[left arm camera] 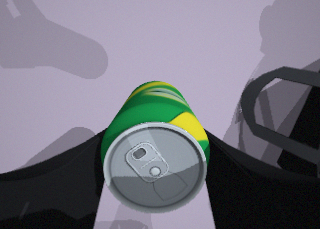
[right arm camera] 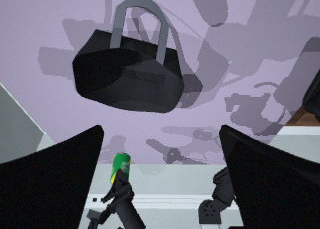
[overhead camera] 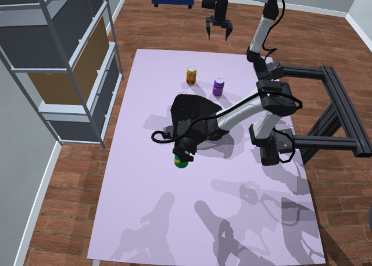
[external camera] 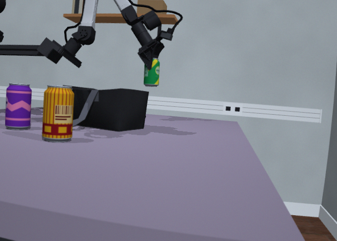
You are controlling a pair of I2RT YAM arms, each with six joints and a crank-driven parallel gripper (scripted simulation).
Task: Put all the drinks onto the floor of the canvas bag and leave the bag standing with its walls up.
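My left gripper is shut on a green and yellow can, held upright in the air beside the bag. The black canvas bag stands with its walls up; its inside is too dark to tell what it holds. An orange can and a purple can stand upright on the table beyond the bag in the top view. My right gripper is open and empty, high beyond the table's far edge.
The bag's grey handle sticks out beside the bag. The left arm reaches over the bag in the top view. A metal shelf rack stands left of the lilac table.
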